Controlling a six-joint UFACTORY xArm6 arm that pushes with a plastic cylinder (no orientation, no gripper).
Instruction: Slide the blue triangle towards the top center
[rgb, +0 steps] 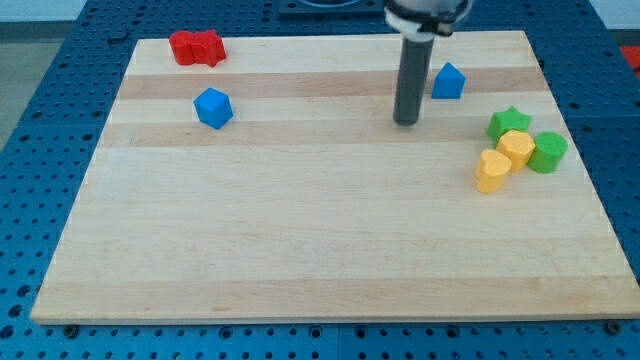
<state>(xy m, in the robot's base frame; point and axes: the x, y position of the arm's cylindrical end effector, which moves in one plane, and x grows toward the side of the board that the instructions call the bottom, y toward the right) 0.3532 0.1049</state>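
Observation:
The blue triangle lies on the wooden board near the view's top right. My tip rests on the board just left of and a little below the blue triangle, with a small gap between them. The dark rod rises from the tip toward the view's top. A blue cube-like block sits at the upper left.
A red block lies at the top left corner. At the right edge sits a cluster: a green star, a yellow hexagon, a green round block and a yellow heart.

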